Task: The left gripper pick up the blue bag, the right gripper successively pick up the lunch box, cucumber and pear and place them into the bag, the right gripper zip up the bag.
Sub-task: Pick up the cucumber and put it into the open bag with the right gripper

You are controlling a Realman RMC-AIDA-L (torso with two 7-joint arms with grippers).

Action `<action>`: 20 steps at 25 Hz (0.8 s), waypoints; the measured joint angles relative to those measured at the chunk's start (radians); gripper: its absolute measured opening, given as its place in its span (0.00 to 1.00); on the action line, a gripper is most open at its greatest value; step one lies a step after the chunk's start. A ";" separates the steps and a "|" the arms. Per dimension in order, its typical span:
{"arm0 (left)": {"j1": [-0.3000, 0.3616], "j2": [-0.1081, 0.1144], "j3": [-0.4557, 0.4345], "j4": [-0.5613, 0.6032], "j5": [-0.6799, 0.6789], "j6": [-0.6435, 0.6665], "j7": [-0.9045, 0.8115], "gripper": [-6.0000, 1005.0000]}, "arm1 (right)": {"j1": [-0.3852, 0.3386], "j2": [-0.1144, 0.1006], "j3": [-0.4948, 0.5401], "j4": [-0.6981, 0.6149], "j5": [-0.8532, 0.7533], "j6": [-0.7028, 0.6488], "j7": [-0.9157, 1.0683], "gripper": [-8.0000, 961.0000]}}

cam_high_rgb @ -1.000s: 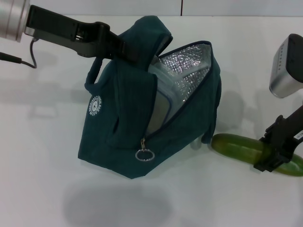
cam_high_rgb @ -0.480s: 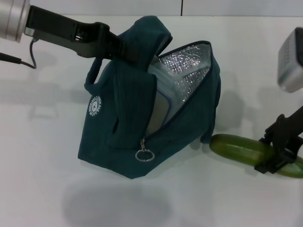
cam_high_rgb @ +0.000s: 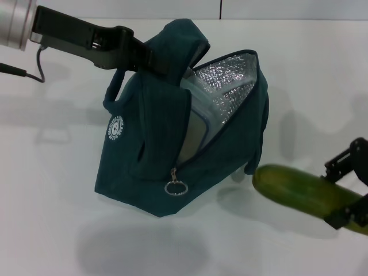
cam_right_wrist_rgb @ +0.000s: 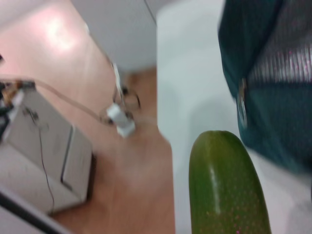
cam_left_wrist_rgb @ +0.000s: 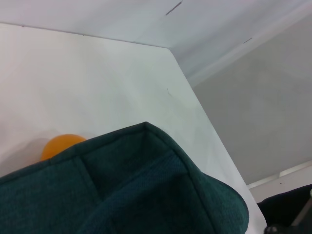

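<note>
The blue bag (cam_high_rgb: 172, 138) stands open on the white table (cam_high_rgb: 52, 218), silver lining showing. My left gripper (cam_high_rgb: 138, 56) is shut on its cloth at the top and holds it up. The lunch box (cam_high_rgb: 201, 118) stands inside the bag, partly hidden. My right gripper (cam_high_rgb: 351, 192) at the right edge is shut on the cucumber (cam_high_rgb: 302, 190) and holds it lifted just right of the bag. The cucumber also fills the right wrist view (cam_right_wrist_rgb: 226, 187), beside the bag (cam_right_wrist_rgb: 265, 73). The pear (cam_left_wrist_rgb: 61, 145) shows only in the left wrist view, behind the bag.
A black cable (cam_high_rgb: 26, 72) runs across the table under the left arm. The table's front edge and the wooden floor (cam_right_wrist_rgb: 141, 175) below it show in the right wrist view, with a grey box (cam_right_wrist_rgb: 44, 161) on the floor.
My right gripper has lifted the cucumber off the table and drawn it toward the front. The right arm's silver cuff has left the view. The bag and left arm have not moved.
</note>
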 joint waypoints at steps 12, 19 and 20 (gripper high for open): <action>-0.002 0.000 0.000 0.000 0.000 0.000 0.000 0.05 | -0.012 -0.049 0.199 0.304 0.381 0.088 -0.173 0.70; -0.003 0.000 0.000 -0.003 0.000 0.000 0.003 0.05 | -0.062 0.054 0.179 0.342 0.525 0.249 -0.317 0.71; -0.003 0.000 0.000 -0.003 0.000 0.000 0.003 0.05 | -0.063 0.058 0.160 0.358 0.555 0.269 -0.339 0.71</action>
